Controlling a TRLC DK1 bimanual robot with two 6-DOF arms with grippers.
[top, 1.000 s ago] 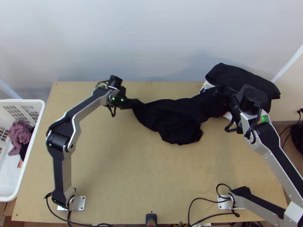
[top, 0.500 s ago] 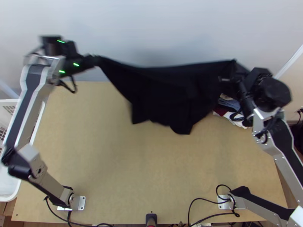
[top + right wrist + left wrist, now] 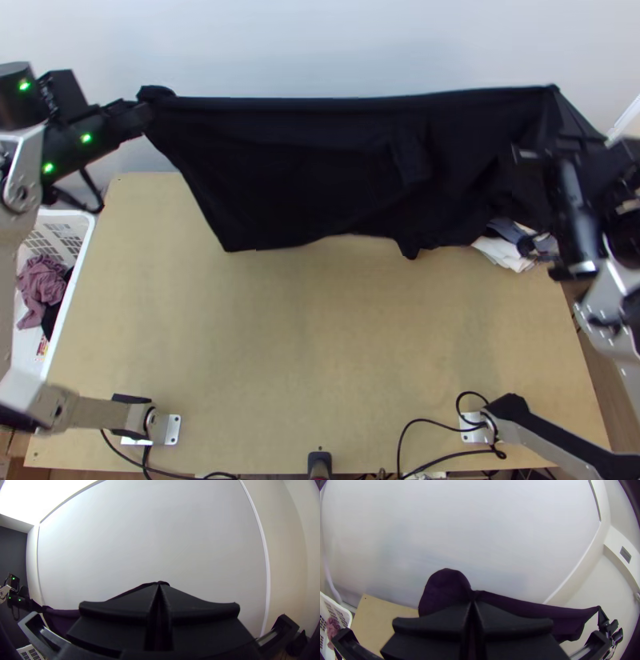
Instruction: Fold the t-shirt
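Observation:
The black t-shirt hangs stretched between both grippers above the table's back part, its top edge nearly straight and its lower edge uneven. At the upper left, my left gripper is shut on one end of it; in the left wrist view the left gripper pinches the t-shirt, with a flap standing past the fingertips. My right gripper holds the other end high at the right. In the right wrist view the right gripper has its fingers together on the cloth.
Stacked folded clothes lie at the table's back right, partly behind the t-shirt. A white basket with a mauve cloth inside stands left of the table. A pale wall rises behind.
Both grippers have moved up and apart, the left one far to the left and the right one to the right. The t-shirt, bunched low over the table before, is lifted and pulled wide.

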